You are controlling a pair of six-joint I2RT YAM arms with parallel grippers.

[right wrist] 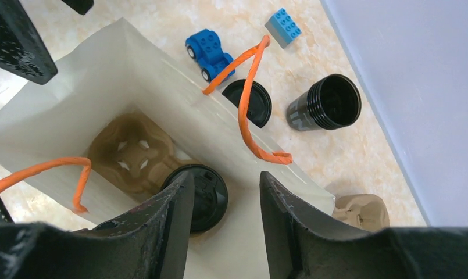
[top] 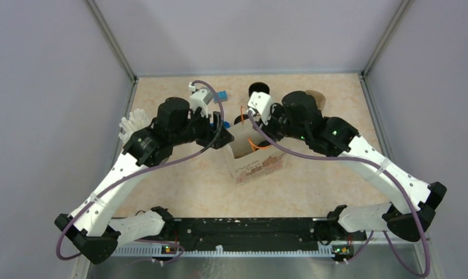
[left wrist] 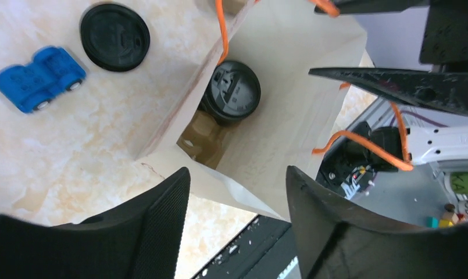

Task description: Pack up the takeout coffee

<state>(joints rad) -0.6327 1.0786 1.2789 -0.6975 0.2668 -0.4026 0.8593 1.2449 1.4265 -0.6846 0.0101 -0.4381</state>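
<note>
Down at six o'clock the two arm bases sit bolted along the near edge, and both arms reach in toward the middle. There the paper bag [top: 260,168] stands with its mouth open. The left gripper [left wrist: 237,171] hangs over that mouth from the bag's ten o'clock side, fingers spread wide, nothing between them. The right gripper [right wrist: 225,174] is over the bag too, from about one o'clock. Its fingers are parted and clamp nothing I can make out, and an orange handle [right wrist: 249,99] loops just ahead of it.

Look down inside: the lidded black cup [left wrist: 236,92] is in the bag, seated in the brown pulp carrier [right wrist: 132,152] on the bag's floor. In the right wrist view an empty pocket shows at the cup's ten o'clock.

Just outside the bag's far wall, on the marbled table [top: 190,192], lies a flat black lid [right wrist: 247,103]. The blue toy car [right wrist: 209,49] is close by at the lid's eight o'clock. Farther out, at the bag's twelve o'clock, there's the ridged black cup [right wrist: 324,103], mouth open, no lid on it. A blue brick [right wrist: 282,26] lies beyond the car at eleven. A second pulp carrier [top: 317,97] sits out at two o'clock, near the right wall.
</note>
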